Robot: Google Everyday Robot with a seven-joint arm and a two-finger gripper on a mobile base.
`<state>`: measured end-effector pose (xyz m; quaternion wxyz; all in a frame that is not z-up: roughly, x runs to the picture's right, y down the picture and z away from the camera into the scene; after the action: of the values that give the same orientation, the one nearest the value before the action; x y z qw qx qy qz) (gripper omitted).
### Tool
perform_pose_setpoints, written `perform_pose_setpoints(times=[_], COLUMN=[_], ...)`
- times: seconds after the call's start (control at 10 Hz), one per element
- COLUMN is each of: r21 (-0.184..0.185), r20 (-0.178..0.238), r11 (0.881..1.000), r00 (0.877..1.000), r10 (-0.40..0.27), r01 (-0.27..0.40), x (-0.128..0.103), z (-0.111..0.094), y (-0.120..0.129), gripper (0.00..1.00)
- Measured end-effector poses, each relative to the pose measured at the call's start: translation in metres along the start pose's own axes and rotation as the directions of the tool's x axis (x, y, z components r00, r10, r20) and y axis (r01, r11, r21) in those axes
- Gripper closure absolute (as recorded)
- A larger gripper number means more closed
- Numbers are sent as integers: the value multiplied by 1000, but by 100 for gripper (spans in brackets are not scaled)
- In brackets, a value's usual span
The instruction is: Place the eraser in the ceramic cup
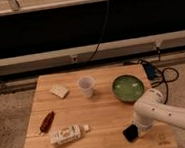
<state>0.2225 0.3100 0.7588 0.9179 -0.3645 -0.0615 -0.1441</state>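
Observation:
The eraser is a flat black block lying on the wooden table near its front right. My gripper is right at the eraser's right side, at the end of the white arm that comes in from the lower right; the arm hides the fingers. The ceramic cup is a small white tapered cup standing upright at the table's back centre, well away from the eraser and to the far left of the gripper.
A round green bowl sits right of the cup, just behind the arm. A small white block lies at the back left. A brown object and a lying white bottle are at the front left. Cables trail off the table's right.

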Motion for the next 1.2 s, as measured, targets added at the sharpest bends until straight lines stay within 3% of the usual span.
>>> perform_pose_setpoints(times=[1.2], r21=[4], r20=[-18], r11=[1000], r00=[1000], r10=[-22], r01=[22], x=[10], z=[-28], y=[-24], gripper=[99])
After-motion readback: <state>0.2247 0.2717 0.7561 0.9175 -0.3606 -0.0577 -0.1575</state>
